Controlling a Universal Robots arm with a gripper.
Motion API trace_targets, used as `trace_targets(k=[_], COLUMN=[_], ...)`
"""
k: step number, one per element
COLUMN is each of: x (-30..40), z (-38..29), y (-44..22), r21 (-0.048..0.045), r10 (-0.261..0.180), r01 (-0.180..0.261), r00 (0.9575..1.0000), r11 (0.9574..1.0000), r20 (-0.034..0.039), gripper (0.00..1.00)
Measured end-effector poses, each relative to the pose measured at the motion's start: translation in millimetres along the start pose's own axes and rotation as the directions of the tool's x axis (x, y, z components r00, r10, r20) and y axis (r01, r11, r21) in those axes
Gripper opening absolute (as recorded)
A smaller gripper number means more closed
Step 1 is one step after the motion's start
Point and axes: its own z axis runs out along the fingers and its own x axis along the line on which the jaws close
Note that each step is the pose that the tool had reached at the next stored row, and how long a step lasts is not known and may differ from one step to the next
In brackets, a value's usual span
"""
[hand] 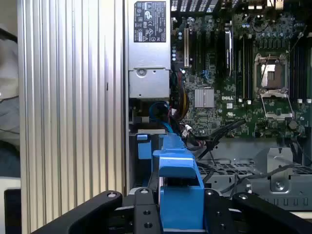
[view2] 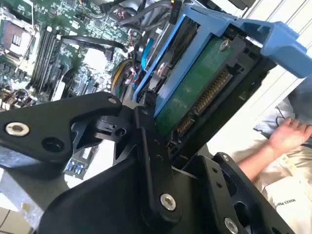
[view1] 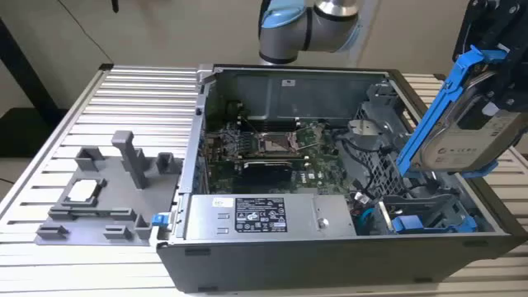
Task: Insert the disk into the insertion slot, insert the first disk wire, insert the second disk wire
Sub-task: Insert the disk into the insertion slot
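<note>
The disk (view1: 466, 139), silver-grey with a white label in a bright blue carrier (view1: 433, 117), hangs tilted on edge above the open computer case at the exterior view's right. My gripper (view1: 493, 93) is shut on its upper end. The second wrist view shows the disk's green underside (view2: 195, 92) between my black fingers (view2: 146, 141). In the first wrist view the blue carrier (hand: 178, 195) sits clamped in my gripper (hand: 179, 214). The insertion slot (view1: 417, 207), in the grey drive cage, lies below the disk. A loose blue wire (view1: 365, 218) curls beside the cage.
Inside the case are the motherboard (view1: 264, 148) and the grey power-supply box (view1: 251, 215). A grey fixture (view1: 99, 192) stands on the slatted table (view1: 132, 99) at the exterior view's left. A person's hand (view2: 287, 134) rests beyond the case.
</note>
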Motion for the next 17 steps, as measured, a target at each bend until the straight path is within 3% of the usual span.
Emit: trace_targets(k=[11,17], x=[0.0,-0.1], z=[0.8,6.8], y=[0.0,-0.3], r21=[0.0000,0.0001], r10=[0.000,0.000], r01=[0.000,0.000], r00=[1.0000,1.0000], r11=[1.0000,1.0000], r20=[-0.0001,-0.0007], gripper=[0.33,0.33])
